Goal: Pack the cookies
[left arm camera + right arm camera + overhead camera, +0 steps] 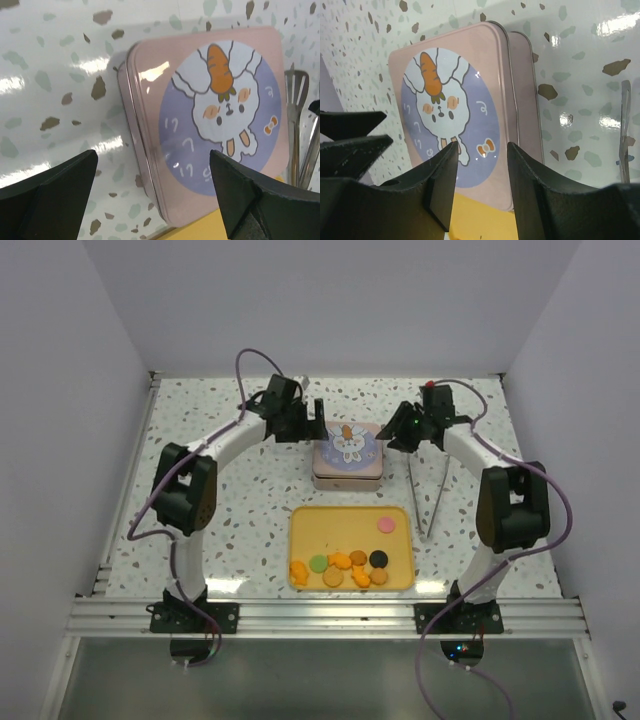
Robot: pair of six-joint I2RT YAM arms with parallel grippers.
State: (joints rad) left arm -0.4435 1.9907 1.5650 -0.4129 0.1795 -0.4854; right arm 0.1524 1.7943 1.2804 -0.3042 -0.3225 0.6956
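The cookies (345, 567) lie in a row along the near edge of a yellow tray (310, 525): mostly orange, one green (318, 563), one black (378, 558), and a pink one (386, 525) apart at the far right. Behind the tray stands a closed pink tin (346, 453) with a bunny lid. My left gripper (318, 418) hovers at the tin's left far corner, open wide and empty, above the tin's edge (150, 165). My right gripper (398, 430) hovers at the tin's right side, open and empty, over the lid (445, 100).
Metal tongs (430, 495) lie on the speckled table right of the tin and tray; they also show in the left wrist view (295, 125) and the right wrist view (625, 130). White walls enclose the table on three sides.
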